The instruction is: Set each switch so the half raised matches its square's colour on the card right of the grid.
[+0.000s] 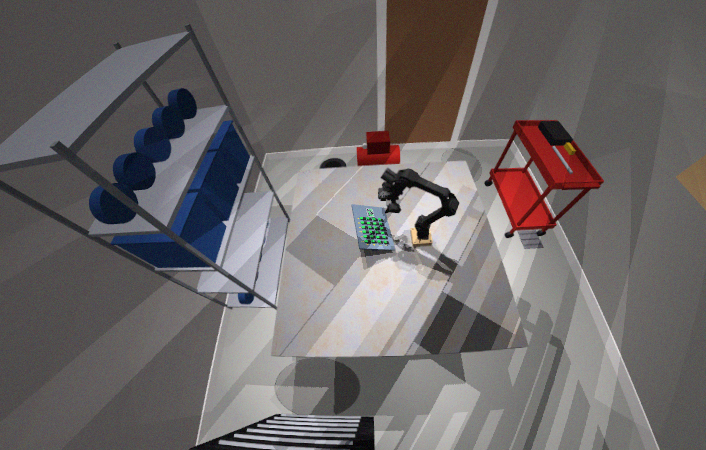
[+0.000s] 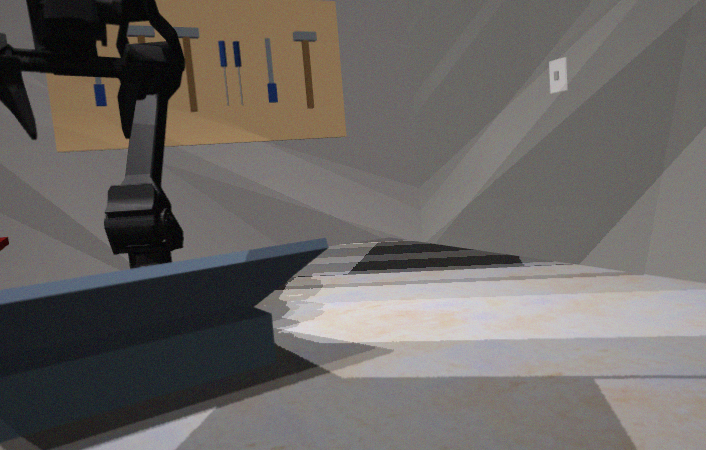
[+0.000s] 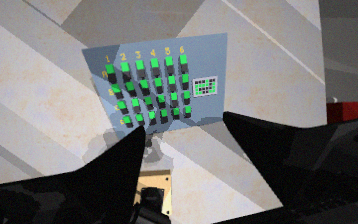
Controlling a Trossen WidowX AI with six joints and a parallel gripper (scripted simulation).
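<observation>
The blue-grey panel (image 1: 358,210) (image 2: 120,302) (image 3: 210,57) stands tilted on the table. In the wrist view its switches form rows with letters at the left and columns numbered 1 to 6. Each switch has a green half and a dark half; which half is raised is hard to tell at this size. The small card (image 1: 369,212) (image 3: 205,87), with green and dark squares, lies beside column 6; its squares are tiny. My gripper (image 1: 388,202) (image 2: 81,136) (image 3: 184,122) is open and empty, well above the panel, touching no switch. The exterior view shows only the panel's back and edge.
The arm's base (image 1: 421,237) (image 3: 165,192) stands on the table (image 1: 339,313) near the panel. A shelf rack (image 1: 207,167) with blue bins is beyond the table's left side. A red cart (image 1: 523,207) is to the right, and a red toolbox (image 1: 378,155) stands behind the table.
</observation>
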